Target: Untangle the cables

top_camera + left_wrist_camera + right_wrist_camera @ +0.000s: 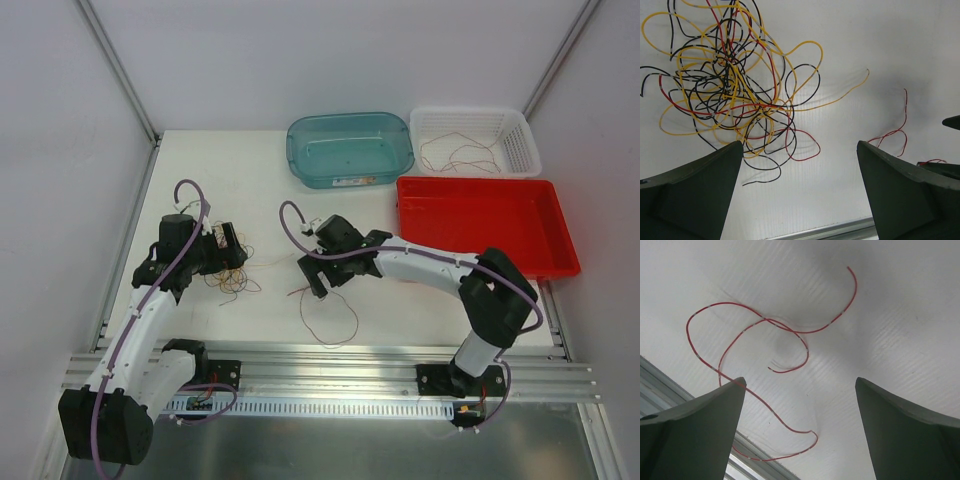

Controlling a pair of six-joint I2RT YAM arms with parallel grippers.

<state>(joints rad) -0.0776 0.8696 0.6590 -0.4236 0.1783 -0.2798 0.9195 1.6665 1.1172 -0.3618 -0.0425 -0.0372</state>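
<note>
A: Item 1, far L?
B: Left gripper (224, 238). Jaws spread wide, nothing btwn them. It hangs well above the table (200, 170), right at the knot.

A: Item 2?
B: Tangle of cables (730, 85): yellow, black and red strands in one heap w/ many crossings, lying on the table just ahead of the L fingertips. Unsorted. By my reckoning that's the bulk of the job left.

A: Centre?
B: Right gripper (800, 380). Jaws wide apart too, holding nothing. Below it is 1 red cable (766, 320), flat on the table in loose curls, apart from the heap and touching no other strand. Count it as separated.

A: Back R?
B: Teal tub (350, 118), contents too small to tell. White basket (520, 150) w/ a few thin wires (460, 158) inside, prob. ones already pulled out. Red tray (475, 182), nothing visible in it.

A: Progress?
B: Early to mid, est. A few strands are out, most are in the knot.

A: Obstructions?
B: No object lies btwn the heap and the red cable. Risks: the right arm (430, 265) lies across the route to the basket, and the strands are hair-fine and curly, so pulling one will likely snag and drag its neighbours.
</note>
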